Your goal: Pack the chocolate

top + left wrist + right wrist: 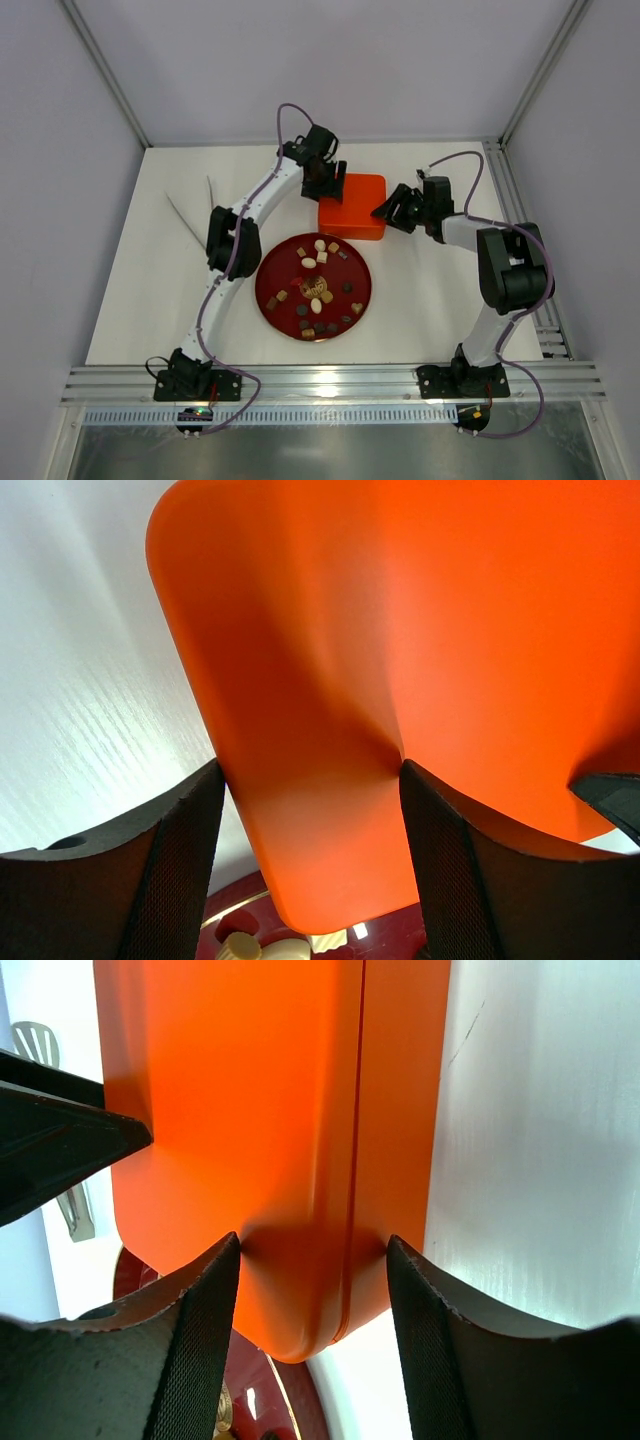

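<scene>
I'm seeing smooth satin plastic on the orange box (355,212), a glossy red plate (275,270), matt table (150,300), rough black mesh pads (200,1360) on the right gripper (313,1250).

The box (352,205) sits at frame centre, just above the plate (275,278). Chocolates (318,290) lie on the plate. 2 tools (190,215) lie left, well apart from both.

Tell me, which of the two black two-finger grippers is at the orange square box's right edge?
The right gripper, reaching in from the right; the left gripper sits over the orange square box's far left part.
</scene>
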You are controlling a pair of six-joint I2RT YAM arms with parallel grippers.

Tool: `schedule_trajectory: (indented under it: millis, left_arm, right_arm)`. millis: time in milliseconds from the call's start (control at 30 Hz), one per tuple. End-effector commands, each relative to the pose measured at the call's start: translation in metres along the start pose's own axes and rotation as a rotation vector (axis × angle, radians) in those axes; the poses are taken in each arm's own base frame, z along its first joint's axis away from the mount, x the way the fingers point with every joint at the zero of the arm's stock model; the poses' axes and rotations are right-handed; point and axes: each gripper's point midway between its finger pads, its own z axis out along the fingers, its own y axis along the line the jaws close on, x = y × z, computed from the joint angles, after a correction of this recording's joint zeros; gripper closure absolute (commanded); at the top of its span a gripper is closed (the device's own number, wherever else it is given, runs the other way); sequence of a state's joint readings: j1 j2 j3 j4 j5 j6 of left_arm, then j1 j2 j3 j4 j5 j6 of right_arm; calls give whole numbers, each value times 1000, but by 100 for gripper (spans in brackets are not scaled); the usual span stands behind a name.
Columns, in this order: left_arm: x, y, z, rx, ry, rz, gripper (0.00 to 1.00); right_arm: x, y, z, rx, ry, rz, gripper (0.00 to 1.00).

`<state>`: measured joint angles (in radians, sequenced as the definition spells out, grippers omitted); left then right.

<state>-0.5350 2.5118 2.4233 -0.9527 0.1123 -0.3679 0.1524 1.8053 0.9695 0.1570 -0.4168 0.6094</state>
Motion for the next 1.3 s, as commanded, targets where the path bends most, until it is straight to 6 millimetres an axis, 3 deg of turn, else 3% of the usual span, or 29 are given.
schedule_trajectory:
  millis: [0,100,200,333,433,633,733,833,1033,1267]
  left_arm:
    - [105,46,61,-184,316,23,33]
    - [110,47,63,-184,330,17,33]
    - [112,47,65,-185,334,10,34]
    - [114,46,67,-176,338,-8,34]
    - [116,47,69,-172,339,-21,34]
    - [118,52,70,-166,337,-46,34]
    - [118,54,70,-164,335,-53,34]
    - [116,55,67,-161,331,-56,34]
    - [116,56,65,-156,331,-61,34]
    - [121,54,62,-143,338,-67,34]
  right_arm:
    - [76,-40,-2,114,187,72,55]
    - [80,-46,-8,136,172,62,57]
    - [84,-52,-12,167,174,50,66]
    - [90,-58,-19,196,150,48,67]
    - [92,-55,-23,180,148,42,53]
    - [100,-55,-30,192,162,56,48]
    - [106,-57,-32,197,174,74,38]
    - [110,-62,-33,219,172,91,37]
    - [113,-71,-28,254,162,146,42]
    - [123,-88,-16,295,180,194,69]
